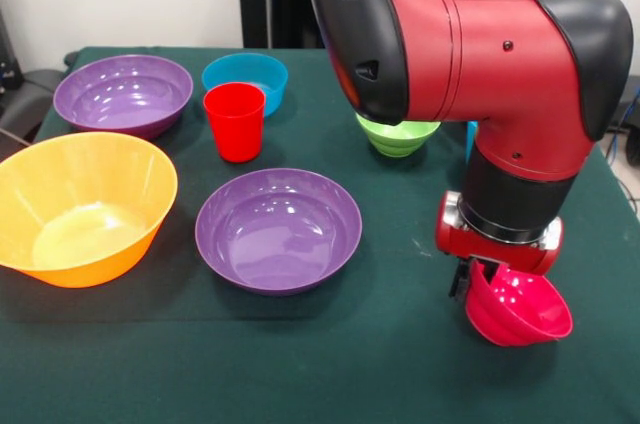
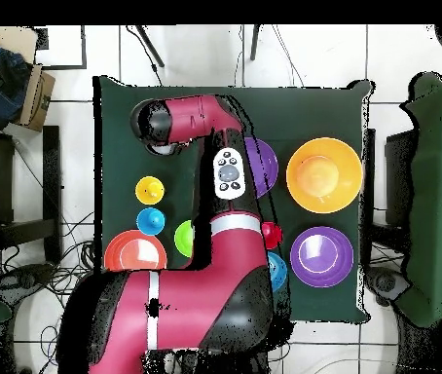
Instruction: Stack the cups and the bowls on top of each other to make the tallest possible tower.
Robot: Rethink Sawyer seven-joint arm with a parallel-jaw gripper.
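Observation:
My gripper [image 1: 466,282] is shut on the rim of a magenta-pink bowl [image 1: 518,308], which hangs tilted at the near right of the green table. A purple bowl [image 1: 278,229] sits upright at the centre, and a big yellow-orange bowl [image 1: 82,206] lies to its left. Behind them are a second purple bowl [image 1: 122,94], a blue bowl [image 1: 245,79] and a red cup [image 1: 235,121]. The arm partly covers a green bowl [image 1: 398,136]. From overhead I also see a yellow cup [image 2: 150,189], a light blue cup [image 2: 149,221] and an orange bowl [image 2: 134,251]; the arm hides the gripper there.
The bulky red and black arm [image 1: 470,54] hangs over the right half of the table [image 1: 330,364]. In the overhead view a cardboard box [image 2: 36,95] sits off the table's corner, and dark tables stand at both sides.

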